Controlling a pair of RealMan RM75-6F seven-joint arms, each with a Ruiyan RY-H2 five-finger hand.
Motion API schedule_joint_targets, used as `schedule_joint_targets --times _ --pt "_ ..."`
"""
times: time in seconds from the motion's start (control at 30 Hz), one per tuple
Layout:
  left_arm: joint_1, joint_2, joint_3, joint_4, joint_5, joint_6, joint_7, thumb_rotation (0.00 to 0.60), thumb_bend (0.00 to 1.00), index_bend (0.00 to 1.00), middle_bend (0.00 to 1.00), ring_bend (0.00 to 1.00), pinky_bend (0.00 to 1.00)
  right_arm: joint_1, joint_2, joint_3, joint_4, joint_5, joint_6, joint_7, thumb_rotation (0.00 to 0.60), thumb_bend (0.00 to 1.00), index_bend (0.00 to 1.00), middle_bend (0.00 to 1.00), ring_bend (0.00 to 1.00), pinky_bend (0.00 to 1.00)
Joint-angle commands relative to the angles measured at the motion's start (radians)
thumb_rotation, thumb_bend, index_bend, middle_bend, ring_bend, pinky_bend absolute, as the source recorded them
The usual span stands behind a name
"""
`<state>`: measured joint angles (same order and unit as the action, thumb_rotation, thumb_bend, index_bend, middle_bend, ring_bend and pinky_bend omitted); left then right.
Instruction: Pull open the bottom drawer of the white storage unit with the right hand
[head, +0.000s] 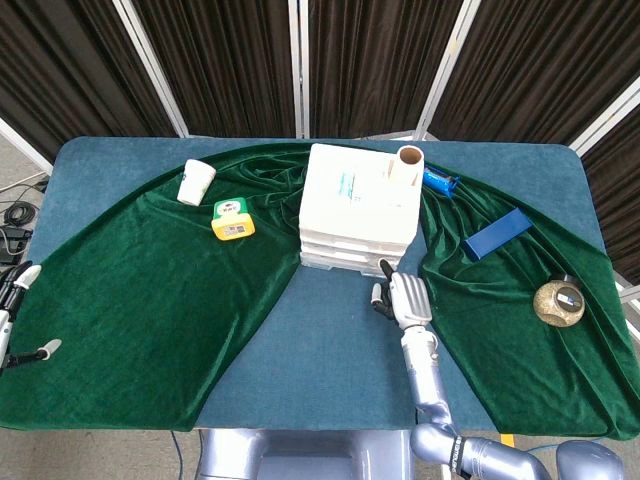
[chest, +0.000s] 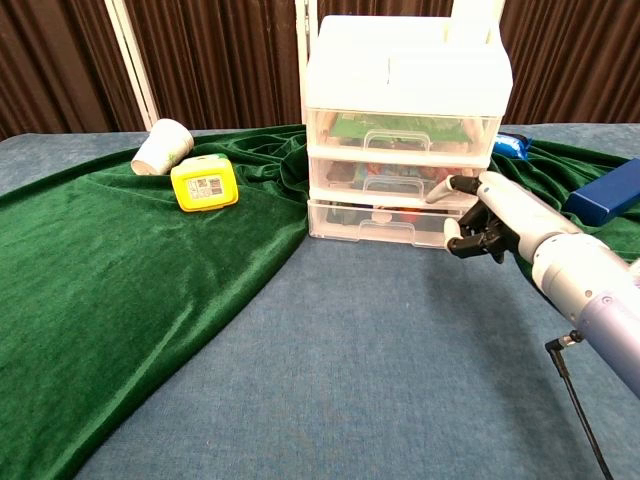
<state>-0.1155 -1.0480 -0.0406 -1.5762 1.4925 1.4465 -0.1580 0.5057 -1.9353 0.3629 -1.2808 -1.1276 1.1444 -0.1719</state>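
The right hand (chest: 487, 222) is partly open with nothing held, just at the right end of the bottom drawer (chest: 385, 221). The drawer is shut, at twelve o'clock on the table (head: 330, 350). Its handle should be hooked, then pulled straight toward six o'clock. The left hand (head: 12, 315) is seen open.

One white storage unit (chest: 405, 95) with three drawers stands on the worktop (chest: 350, 380). Around it: one paper cup (head: 196, 182), one yellow box (head: 232, 220), one cardboard tube (head: 410, 160), one blue box (head: 497, 233), one blue wrapped item (head: 439, 182), possibly a bottle, and one round brown object (head: 558, 302).
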Motion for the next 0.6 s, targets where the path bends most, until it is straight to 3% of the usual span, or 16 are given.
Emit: schedule_joint_targets --times 0.03,0.6 --pt "-0.001 0.000 0.000 0.000 0.000 -0.001 0.000 0.600 0.05 0.00 0.00 0.00 0.00 0.004 -0.004 -0.004 0.007 0.009 -0.004 -0.005 0.600 0.59 0.28 0.89 0.91 0.77" --pt "-0.002 0.000 0.000 0.000 0.001 -0.004 0.000 0.600 0.05 0.00 0.00 0.00 0.00 0.018 -0.025 -0.022 0.066 0.039 -0.025 0.019 0.600 0.59 0.29 0.89 0.91 0.77"
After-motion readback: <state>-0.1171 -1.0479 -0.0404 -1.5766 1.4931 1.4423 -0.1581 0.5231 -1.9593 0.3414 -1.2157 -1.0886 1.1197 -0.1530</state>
